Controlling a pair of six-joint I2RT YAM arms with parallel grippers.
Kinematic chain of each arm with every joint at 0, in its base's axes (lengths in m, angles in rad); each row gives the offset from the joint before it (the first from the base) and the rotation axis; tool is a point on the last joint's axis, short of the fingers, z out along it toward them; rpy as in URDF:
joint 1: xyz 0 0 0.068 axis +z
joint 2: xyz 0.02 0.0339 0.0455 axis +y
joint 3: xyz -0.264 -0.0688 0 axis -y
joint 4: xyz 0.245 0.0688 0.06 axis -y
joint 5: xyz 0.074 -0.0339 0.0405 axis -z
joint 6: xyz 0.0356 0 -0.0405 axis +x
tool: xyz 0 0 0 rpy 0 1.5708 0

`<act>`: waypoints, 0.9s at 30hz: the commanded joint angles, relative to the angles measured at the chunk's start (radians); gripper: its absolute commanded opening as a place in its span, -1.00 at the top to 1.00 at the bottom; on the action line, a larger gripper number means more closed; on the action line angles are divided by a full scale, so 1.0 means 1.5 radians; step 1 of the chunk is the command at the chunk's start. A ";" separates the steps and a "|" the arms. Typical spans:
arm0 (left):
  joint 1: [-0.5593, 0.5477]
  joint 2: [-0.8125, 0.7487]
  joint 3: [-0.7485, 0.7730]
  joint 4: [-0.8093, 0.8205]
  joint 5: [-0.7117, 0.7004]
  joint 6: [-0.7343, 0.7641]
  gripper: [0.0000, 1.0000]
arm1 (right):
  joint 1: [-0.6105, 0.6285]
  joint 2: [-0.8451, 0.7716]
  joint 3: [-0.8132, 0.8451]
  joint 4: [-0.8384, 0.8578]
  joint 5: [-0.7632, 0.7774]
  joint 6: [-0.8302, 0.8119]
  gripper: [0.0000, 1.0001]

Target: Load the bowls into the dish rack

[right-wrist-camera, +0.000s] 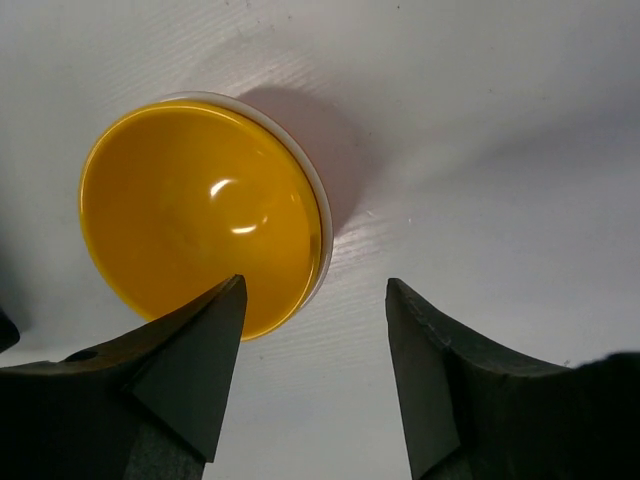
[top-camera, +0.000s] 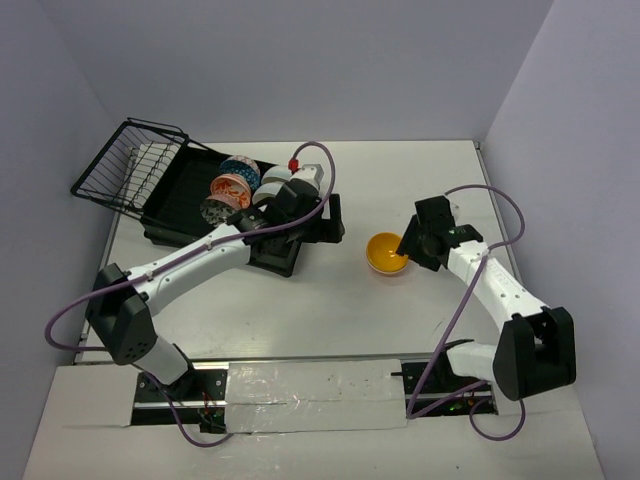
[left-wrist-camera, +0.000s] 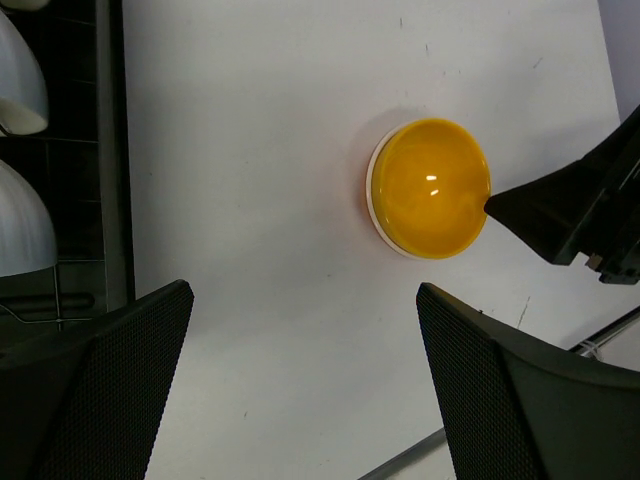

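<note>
Top external alone shows patterned bowls (top-camera: pixel 235 187).

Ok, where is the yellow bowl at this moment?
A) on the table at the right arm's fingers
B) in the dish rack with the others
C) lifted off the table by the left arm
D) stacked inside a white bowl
A: the yellow bowl sits upright on the table, and the right fingers stand open, one on either side of its near rim.
</note>
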 commanded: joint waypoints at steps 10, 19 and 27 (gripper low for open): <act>-0.006 0.018 0.051 -0.038 0.031 0.050 -0.98 | -0.004 0.076 0.006 0.063 0.037 0.036 -0.04; -0.006 0.027 0.063 -0.058 0.030 0.071 -0.98 | -0.004 0.106 0.014 0.069 0.050 0.037 0.29; -0.006 0.031 0.064 -0.060 0.031 0.076 -0.98 | -0.004 0.098 0.021 0.058 0.061 0.034 0.40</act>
